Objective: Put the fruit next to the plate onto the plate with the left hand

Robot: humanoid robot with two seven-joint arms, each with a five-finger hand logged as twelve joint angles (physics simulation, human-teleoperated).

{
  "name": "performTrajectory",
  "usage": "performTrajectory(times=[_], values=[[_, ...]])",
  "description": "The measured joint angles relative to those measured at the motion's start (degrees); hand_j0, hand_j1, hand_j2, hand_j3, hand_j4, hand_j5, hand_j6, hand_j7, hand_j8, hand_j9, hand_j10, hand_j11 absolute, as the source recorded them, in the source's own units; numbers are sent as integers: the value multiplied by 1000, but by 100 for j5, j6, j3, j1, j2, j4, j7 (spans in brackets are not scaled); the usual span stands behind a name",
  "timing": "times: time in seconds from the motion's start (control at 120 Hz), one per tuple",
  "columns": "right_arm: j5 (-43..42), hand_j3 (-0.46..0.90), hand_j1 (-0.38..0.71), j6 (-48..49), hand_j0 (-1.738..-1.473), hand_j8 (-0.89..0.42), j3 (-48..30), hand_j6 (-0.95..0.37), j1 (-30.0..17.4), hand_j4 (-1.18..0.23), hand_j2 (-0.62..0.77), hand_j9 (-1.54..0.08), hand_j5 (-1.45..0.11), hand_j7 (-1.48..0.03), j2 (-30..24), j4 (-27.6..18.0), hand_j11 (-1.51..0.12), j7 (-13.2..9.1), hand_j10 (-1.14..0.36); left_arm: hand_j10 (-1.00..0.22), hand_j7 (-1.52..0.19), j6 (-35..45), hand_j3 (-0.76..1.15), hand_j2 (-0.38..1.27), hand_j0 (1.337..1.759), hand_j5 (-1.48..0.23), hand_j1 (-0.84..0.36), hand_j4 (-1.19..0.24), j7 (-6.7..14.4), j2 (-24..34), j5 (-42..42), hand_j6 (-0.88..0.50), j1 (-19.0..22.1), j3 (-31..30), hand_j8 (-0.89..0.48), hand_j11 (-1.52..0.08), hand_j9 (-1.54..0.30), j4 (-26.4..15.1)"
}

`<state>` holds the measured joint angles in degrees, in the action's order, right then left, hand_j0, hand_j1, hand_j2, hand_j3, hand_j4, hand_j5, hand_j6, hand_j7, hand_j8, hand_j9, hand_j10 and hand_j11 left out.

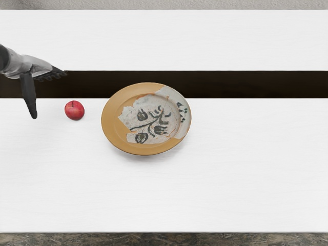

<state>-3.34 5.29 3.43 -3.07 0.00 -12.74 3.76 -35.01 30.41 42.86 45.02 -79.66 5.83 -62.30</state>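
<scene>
A small red apple (74, 110) lies on the white table, just left of an ochre plate (114, 134) with a pale centre painted with dark leaf shapes. The apple and the plate stand a little apart. My left hand (37, 84) comes in from the left edge, above and to the left of the apple, not touching it. Its fingers are spread: the dark thumb (29, 96) points down and the other fingers (54, 75) stretch to the right. It holds nothing.
A dark gap (230, 84) runs across the view between the near table (205, 179) and a second white surface (179, 38) behind it. The plate's far rim reaches over this gap.
</scene>
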Motion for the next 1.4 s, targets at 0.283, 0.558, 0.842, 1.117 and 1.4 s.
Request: performTrajectory(times=[0.283,0.558,0.842,1.117,1.4], values=[[0,0,-331,1,-1658,-15,0,-15,0,-15,-3,-20,-20,-20,0,0,-20,0,-15,-4,-1,242,0,0,1658,-1,349,-4,428,-553,612,-6,-48,28,-5,-1,-1,-571],[0,0,-331,2,-1658,-15,0,-15,0,-15,-3,-20,-20,-20,0,0,-20,0,-15,-5,-2,1078,0,1,1658,-2,348,-5,456,-855,1881,-6,163,-6,-6,-2,-2,-655],[0,0,-331,1,-1658,-15,0,-15,0,-15,-3,-20,-20,-20,0,0,-20,0,-15,-87,-110,1605,0,18,1658,-110,249,-88,458,-1182,2138,-89,546,-53,-89,-109,-110,-660],[0,0,-331,0,-1658,-15,0,-15,0,-15,-3,-20,-20,-20,0,0,-20,-1,-15,-213,-273,1925,0,44,1658,-273,99,-214,459,-1226,2395,-215,827,-108,-215,-273,-273,-658],[0,0,-331,0,-1658,-15,0,-15,0,-15,-3,-20,-20,-20,0,0,-20,0,-15,-257,-330,2428,0,53,1658,-331,46,-258,459,-1323,2682,-259,1057,-386,-259,-330,-330,-650]])
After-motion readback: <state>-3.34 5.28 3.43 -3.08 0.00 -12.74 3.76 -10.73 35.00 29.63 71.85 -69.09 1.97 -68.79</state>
